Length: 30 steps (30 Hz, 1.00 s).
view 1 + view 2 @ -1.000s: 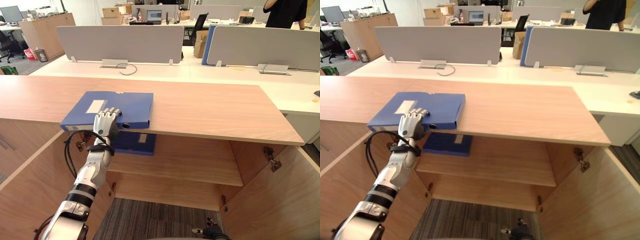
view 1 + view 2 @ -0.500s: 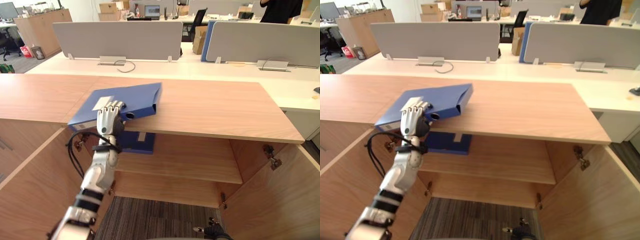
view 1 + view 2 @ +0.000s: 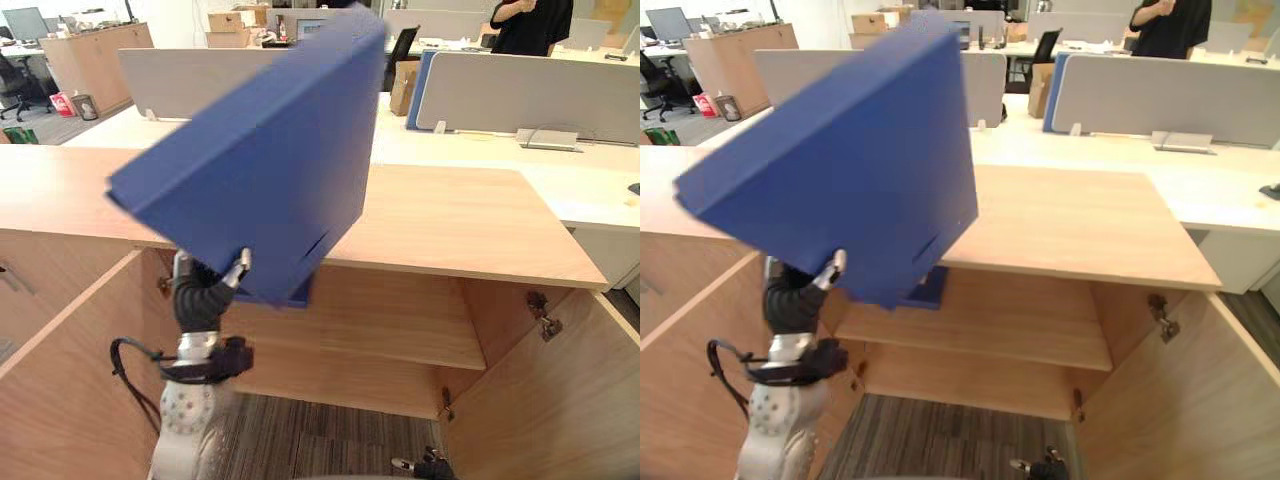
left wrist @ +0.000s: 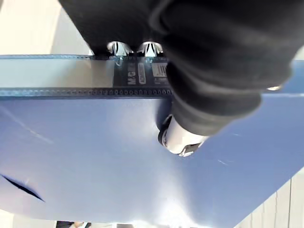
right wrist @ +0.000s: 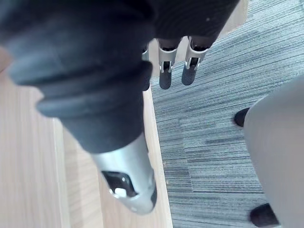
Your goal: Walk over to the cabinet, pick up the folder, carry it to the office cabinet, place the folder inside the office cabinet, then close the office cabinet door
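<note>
The blue folder (image 3: 260,160) is up in the air in front of the wooden cabinet, steeply tilted, its broad face toward me. My left hand (image 3: 205,290) grips its lower edge from below, shut on it. In the left wrist view the thumb (image 4: 183,140) presses on the folder's face (image 4: 95,161) while the fingertips (image 4: 133,47) hook over its labelled spine. The cabinet (image 3: 450,220) stands with both doors open and a shelf (image 3: 380,330) inside. My right hand (image 5: 175,66) hangs with relaxed fingers beside a wooden panel, above grey carpet.
A second blue folder (image 3: 928,288) lies on the shelf, mostly hidden behind the held one. The open doors stand at the left (image 3: 70,370) and right (image 3: 570,400). Behind the cabinet are desks with grey dividers (image 3: 530,90), and a person (image 3: 530,25) stands at the back right.
The folder has left the cabinet top and swung up close to me, steeply tilted. My left hand has risen above the cabinet's top edge, still gripping it.
</note>
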Motion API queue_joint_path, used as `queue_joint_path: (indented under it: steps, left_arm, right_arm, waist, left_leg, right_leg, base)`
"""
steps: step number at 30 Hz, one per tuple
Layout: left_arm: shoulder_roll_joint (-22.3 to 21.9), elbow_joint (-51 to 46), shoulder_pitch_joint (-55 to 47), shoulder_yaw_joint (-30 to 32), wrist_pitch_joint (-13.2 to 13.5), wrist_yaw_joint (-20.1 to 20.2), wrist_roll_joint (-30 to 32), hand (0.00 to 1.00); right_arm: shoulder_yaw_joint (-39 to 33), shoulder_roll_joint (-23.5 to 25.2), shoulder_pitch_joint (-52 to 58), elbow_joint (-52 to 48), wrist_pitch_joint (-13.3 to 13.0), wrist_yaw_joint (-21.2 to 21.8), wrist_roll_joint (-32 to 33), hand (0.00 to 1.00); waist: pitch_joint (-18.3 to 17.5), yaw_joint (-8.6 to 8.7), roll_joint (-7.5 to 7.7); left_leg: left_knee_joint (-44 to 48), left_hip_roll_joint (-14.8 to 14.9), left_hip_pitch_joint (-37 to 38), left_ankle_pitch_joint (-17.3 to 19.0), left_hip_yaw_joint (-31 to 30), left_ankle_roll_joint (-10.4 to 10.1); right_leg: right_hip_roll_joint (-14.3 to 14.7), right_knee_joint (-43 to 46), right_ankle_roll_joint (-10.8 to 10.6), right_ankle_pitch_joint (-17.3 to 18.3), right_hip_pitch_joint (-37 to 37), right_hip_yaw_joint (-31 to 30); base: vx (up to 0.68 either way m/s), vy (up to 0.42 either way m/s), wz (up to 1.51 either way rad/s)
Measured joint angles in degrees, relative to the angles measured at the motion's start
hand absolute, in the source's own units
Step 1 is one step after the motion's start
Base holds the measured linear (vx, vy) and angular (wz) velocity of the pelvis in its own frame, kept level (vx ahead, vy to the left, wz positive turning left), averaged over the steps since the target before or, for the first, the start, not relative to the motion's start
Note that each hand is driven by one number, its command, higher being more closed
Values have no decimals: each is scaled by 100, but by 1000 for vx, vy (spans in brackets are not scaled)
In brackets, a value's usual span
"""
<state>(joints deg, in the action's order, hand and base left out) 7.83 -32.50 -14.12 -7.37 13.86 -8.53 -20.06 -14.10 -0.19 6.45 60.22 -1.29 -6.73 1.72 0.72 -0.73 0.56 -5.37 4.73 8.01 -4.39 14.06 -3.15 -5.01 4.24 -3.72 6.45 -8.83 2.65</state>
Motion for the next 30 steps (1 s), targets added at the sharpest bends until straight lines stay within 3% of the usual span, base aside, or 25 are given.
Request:
queue_joint_path:
  steps: [3, 6, 8, 9, 10, 16, 19, 21, 26, 30]
  left_arm:
    - [-140, -328, -323, 162, 95, 288, -965, 100]
    - [-265, -403, -477, 76, 200, 411, -1527, 100]
    - [-412, -407, -826, -39, 182, 491, -1964, 100]
    - [-465, -406, -940, -32, 158, 499, -2003, 100]
    - [-538, -406, -1164, -13, 110, 497, -2048, 100]
    - [-596, -405, -1483, 223, -57, 459, -1915, 100]
    - [-658, -406, -1498, 226, -134, 439, -1560, 100]
    - [-651, -406, -1492, 243, -155, 356, -1304, 100]
    - [-650, -406, -1394, 412, -171, 276, -933, 100]
    - [-647, -400, -1182, 601, -180, 319, -852, 100]
  right_arm:
    - [-36, 2, 79, -85, -16, -23, 462, 0]
    - [-5, 102, 92, -727, 51, -218, 866, 0]
    - [71, 386, 304, -2419, -4, -647, 990, 0]
    - [182, 378, 402, -2800, -23, -694, 990, 0]
    - [242, 380, 808, -3843, -39, -800, 990, 0]
    - [260, 554, 1891, -6650, -45, -1352, 768, 0]
    - [305, 559, 1918, -8080, -50, -1613, 202, 0]
    - [298, 544, 1853, -8917, -114, -1863, -521, 0]
    - [284, 462, 1466, -9429, -192, -2044, -965, 0]
    - [267, 370, 1140, -9437, -321, -1762, -862, 0]
  waist:
    - [-38, -40, 9]
    - [-41, -103, 5]
    - [-44, -27, 15]
    - [-45, -14, 16]
    - [-41, -26, 13]
    - [-21, 29, 25]
    - [-28, 124, 13]
    - [-29, 123, 12]
    - [-29, 126, 7]
    - [-28, 134, -5]
  left_leg:
    - [0, -30, -27, -22, -43, 27]
    - [1, -36, -129, -45, -75, 40]
    - [7, -30, -173, -49, -50, 45]
    - [7, -29, -173, -48, -44, 46]
    - [10, -27, -185, -43, -12, 51]
    - [31, 59, -41, 52, 262, 11]
    - [32, 89, 17, 119, 409, -40]
    - [34, 93, 3, 117, 432, -36]
    - [47, 66, -13, 115, 456, -17]
    - [92, 50, -93, 134, 412, 6]
  right_leg:
    - [-24, -4, -22, -13, 1, 16]
    - [-29, -4, -41, -27, 100, 37]
    - [-28, -4, -56, -41, 160, 21]
    - [-34, -7, -57, -41, 161, 19]
    - [-47, -23, -59, -42, 162, 18]
    - [-5, -22, -62, -44, 171, -201]
    - [37, -1, -65, -42, 205, -336]
    - [57, 14, -65, -42, 251, -372]
    - [69, 18, -65, -43, 290, -451]
    - [59, 21, -65, -43, 333, -455]
  base:
    - [-1, 2, 1]
    - [-12, 0, 3]
    - [-5, 4, -4]
    - [0, 0, 0]
    - [0, 0, 0]
    - [-3, -2, -25]
    - [-42, -5, -25]
    - [-21, -12, -8]
    - [-8, -1, -6]
    - [-27, -3, 4]
